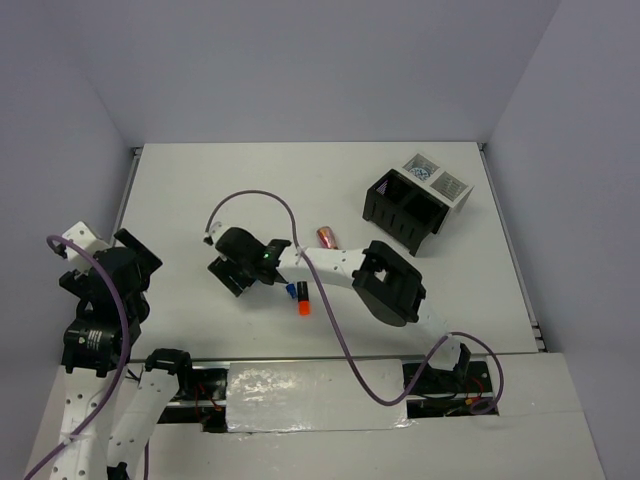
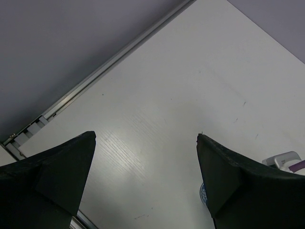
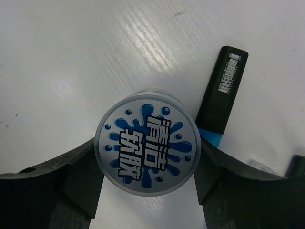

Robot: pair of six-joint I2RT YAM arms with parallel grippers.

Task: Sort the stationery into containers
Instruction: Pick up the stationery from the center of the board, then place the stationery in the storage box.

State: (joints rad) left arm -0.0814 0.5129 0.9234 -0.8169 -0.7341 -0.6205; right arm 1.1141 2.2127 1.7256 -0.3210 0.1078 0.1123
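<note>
Closely, right end effector (image 3: 147, 143) clasping blue-white tub (image 3: 148, 128), blue-capped highlighter (image 3: 221, 90) beside, left end effector (image 2: 146, 135) released.

Left arm (image 1: 100, 300) folded by its base, left claw (image 2: 146, 135) spread wide. Right arm (image 1: 340, 268) reaches left across the tabletop (image 1: 200, 180), right claw (image 3: 147, 149) pinching a round tub (image 3: 143, 126).

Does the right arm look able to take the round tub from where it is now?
Probably yes: its end effector straddles the tub, one finger each side; the highlighter alongside lies outside the gap.
</note>
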